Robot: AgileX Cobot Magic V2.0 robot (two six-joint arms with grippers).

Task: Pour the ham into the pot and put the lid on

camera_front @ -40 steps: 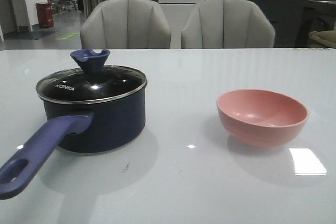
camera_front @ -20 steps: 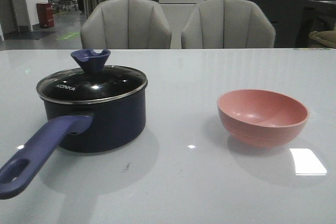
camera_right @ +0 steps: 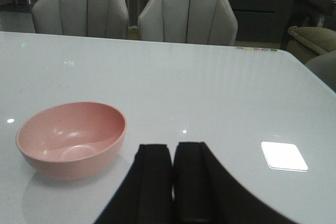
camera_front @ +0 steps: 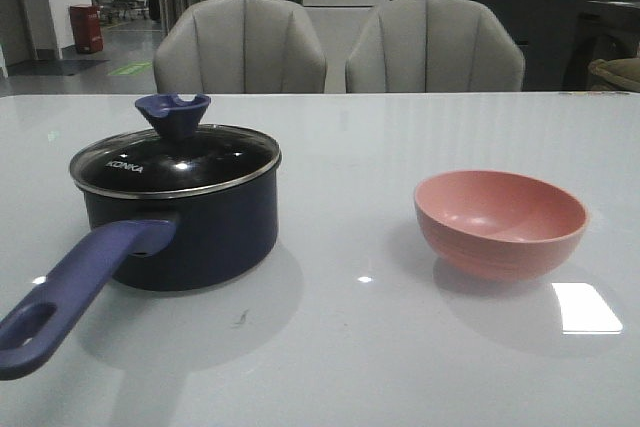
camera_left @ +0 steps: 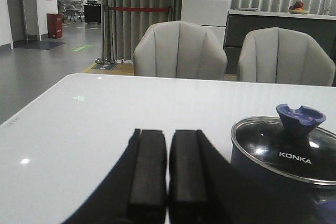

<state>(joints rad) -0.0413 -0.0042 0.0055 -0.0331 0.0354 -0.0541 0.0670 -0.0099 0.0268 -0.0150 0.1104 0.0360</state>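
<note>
Two vessels on table [camera_front: 340, 347], front view: pot [camera_front: 185, 232] left, lid [camera_front: 175, 159] seated on rim, handle toward camera; pink bowl [camera_front: 500, 222] right, well apart, inside bare. Ham not visible; contents of pot hidden under lid.

Left wrist view: left gripper [camera_left: 168, 174] pads pressed together, holding nothing, beside lidded pot [camera_left: 247, 169].

Right wrist view: right gripper [camera_right: 173, 182] closed, empty, near bowl [camera_right: 72, 139].

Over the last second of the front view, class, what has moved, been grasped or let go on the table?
Nothing visibly changed. The lid sits on the pot as before, the pink bowl stands in the same spot to its right, and no hand enters the front view. The wrist views show the left hand and right hand shut and holding nothing.
</note>
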